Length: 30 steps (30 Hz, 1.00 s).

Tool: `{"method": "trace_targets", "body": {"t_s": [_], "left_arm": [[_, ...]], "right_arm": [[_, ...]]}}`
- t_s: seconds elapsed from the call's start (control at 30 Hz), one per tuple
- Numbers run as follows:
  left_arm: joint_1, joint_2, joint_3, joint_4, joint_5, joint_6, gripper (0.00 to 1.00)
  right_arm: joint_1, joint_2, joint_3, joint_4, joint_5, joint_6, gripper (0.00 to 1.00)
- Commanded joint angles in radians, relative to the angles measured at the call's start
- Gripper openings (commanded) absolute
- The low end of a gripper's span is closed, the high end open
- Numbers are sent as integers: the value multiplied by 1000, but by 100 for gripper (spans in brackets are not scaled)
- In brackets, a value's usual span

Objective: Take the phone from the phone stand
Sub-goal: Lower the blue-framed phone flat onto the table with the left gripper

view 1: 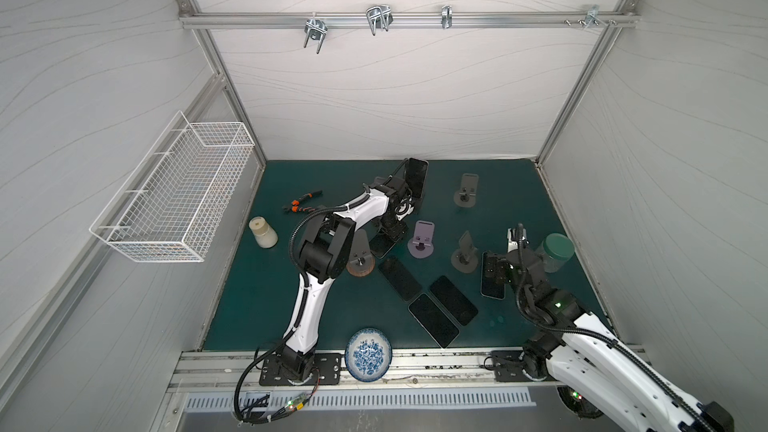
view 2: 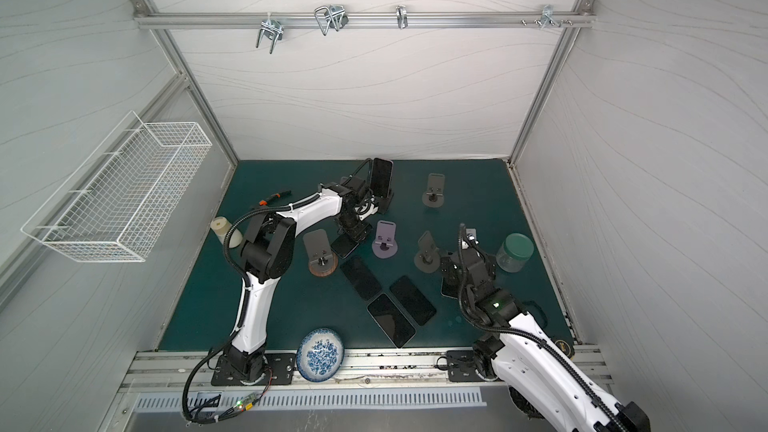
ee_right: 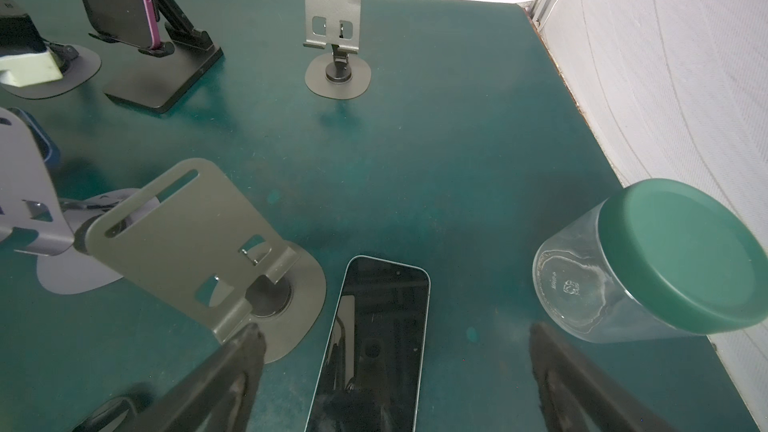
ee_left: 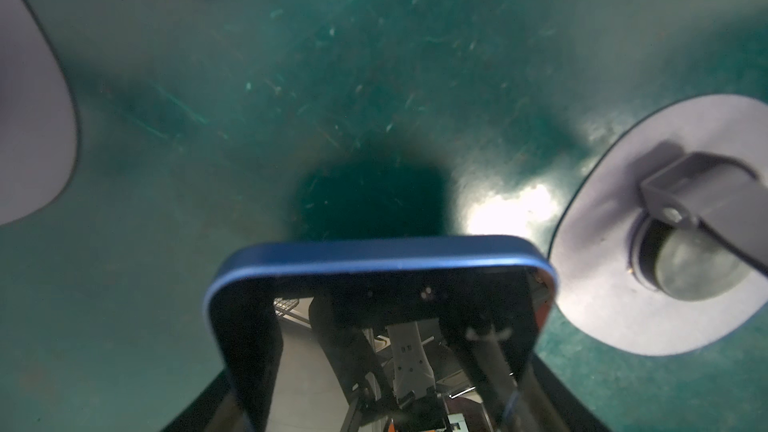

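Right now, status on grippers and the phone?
Left gripper shut on blue phone, low over mat. Right gripper open over flat phone. Purple-edged phone on black stand. Lilac stand close beside blue phone.

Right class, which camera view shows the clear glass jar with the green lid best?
Right wrist view: the clear glass jar with the green lid is close and sharp. Both top views show the jar small; the left wrist view misses it.

Blue-rimmed phone (ee_left: 380, 305), dark glossy screen, tilted over green mat (ee_left: 374, 76), just beside lavender round-based stand (view 1: 423, 238).
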Motion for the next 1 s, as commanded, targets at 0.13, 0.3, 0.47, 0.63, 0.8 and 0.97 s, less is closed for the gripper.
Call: {"method": "trace_targets", "body": {"t_s": [0.13, 0.3, 0.47, 0.63, 0.8, 0.97], "left_arm": [[-6, 45, -4, 10, 30, 12, 75], [-6, 41, -6, 11, 29, 15, 77], [-6, 41, -6, 11, 32, 15, 78], [-5, 40, -5, 8, 32, 16, 78], [-6, 40, -4, 7, 33, 15, 79], [-5, 40, -3, 4, 41, 15, 79]], "right_arm": [[7, -7, 4, 21, 5, -12, 99], [6, -6, 4, 21, 5, -12, 99], [6, -6, 4, 22, 4, -12, 99], [6, -5, 4, 22, 3, -13, 99], [6, -7, 4, 22, 2, -14, 99], [6, -7, 5, 21, 2, -14, 99]]}}
